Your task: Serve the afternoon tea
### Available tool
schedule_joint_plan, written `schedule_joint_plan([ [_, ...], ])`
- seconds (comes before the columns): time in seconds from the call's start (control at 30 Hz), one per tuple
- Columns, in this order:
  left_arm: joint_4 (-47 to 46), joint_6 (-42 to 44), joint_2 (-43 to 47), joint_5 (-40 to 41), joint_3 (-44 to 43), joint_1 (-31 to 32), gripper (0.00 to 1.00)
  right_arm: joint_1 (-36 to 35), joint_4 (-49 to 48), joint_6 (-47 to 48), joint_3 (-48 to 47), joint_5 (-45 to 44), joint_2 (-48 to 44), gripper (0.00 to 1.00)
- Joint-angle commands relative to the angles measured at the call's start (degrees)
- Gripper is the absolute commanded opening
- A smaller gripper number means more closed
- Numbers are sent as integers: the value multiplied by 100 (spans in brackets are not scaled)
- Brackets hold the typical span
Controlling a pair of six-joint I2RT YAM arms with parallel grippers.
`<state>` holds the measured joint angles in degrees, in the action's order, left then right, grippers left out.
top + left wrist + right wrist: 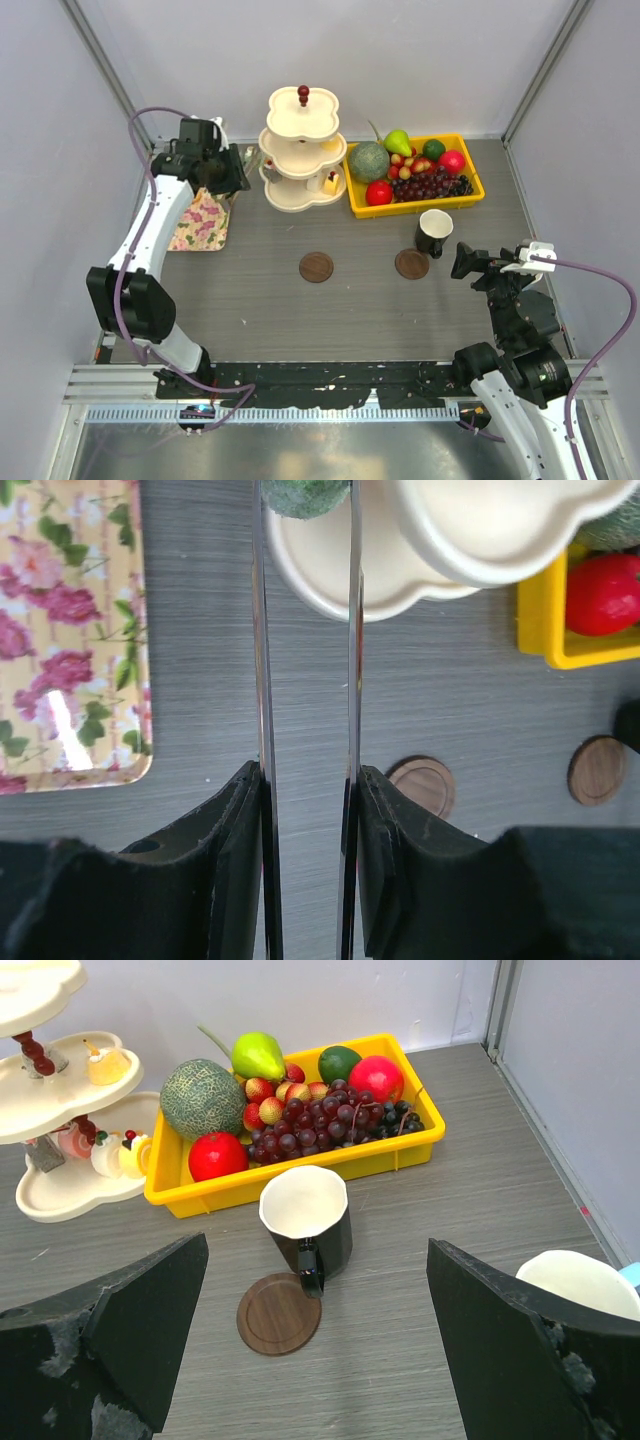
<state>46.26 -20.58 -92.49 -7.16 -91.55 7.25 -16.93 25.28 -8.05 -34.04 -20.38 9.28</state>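
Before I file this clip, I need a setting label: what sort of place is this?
Probably a robot lab test cell staged as a tea table: bare grey enclosure walls, a tiered dessert stand, and a yellow fruit tray.

Black mug (434, 233) just beside right coaster (411, 264) (yellow fruit tray (415, 206) behind); second coaster (316, 267) leftward.
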Motion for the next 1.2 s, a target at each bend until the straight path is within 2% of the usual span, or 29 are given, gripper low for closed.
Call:
schedule_joint_plan([
  [0.0, -451, -104, 310, -102, -135, 320, 34, -21, -234, 23, -24, 8, -58, 98],
  [0.37, -539, -175, 117, -49, -372, 1015, 35, -30, -234, 23, -24, -10, -49, 98],
  [0.77, -451, -69, -735, 241, -1128, 1516, 39, -21, -234, 23, -24, -36, -31, 98],
  [0.93, -241, 19, -990, 338, -1330, 1596, 44, -21, -234, 32, -24, -36, -14, 98],
  [1.17, -249, 107, -833, 443, -1208, 1640, 60, -21, -234, 41, -24, -19, 12, 98],
])
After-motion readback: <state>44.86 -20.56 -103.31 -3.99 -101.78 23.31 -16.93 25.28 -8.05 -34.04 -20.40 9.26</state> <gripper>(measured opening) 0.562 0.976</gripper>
